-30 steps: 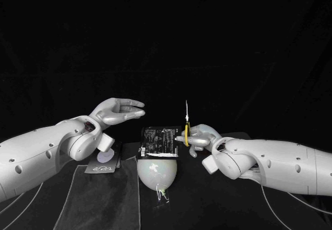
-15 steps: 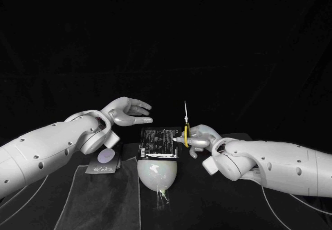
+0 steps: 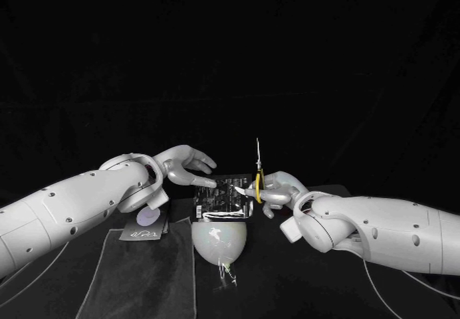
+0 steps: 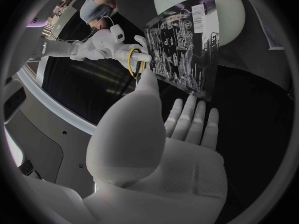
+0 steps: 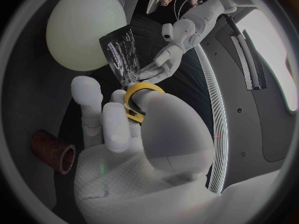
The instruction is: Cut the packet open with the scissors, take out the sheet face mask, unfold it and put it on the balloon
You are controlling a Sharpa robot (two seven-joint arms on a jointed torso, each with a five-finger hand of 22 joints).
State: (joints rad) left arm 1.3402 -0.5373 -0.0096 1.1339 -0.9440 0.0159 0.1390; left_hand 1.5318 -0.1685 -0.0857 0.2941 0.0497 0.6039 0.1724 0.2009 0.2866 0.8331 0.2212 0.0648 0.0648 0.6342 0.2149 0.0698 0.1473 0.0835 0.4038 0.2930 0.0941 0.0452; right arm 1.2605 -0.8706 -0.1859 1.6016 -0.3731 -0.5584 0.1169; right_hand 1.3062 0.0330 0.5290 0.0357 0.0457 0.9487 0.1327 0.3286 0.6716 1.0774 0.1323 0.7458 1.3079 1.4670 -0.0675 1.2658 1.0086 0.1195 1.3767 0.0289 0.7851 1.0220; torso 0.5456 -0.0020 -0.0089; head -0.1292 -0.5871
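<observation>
packet (image 3: 223,196) covered in fine print, none of it legible

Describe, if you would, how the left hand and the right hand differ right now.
The left hand holds nothing, its fingers spread and reaching to one side of the packet. The right hand grips the scissors by their yellow handles at the packet's other side, blades pointing up. Both hands are silver and flank the packet.
</observation>
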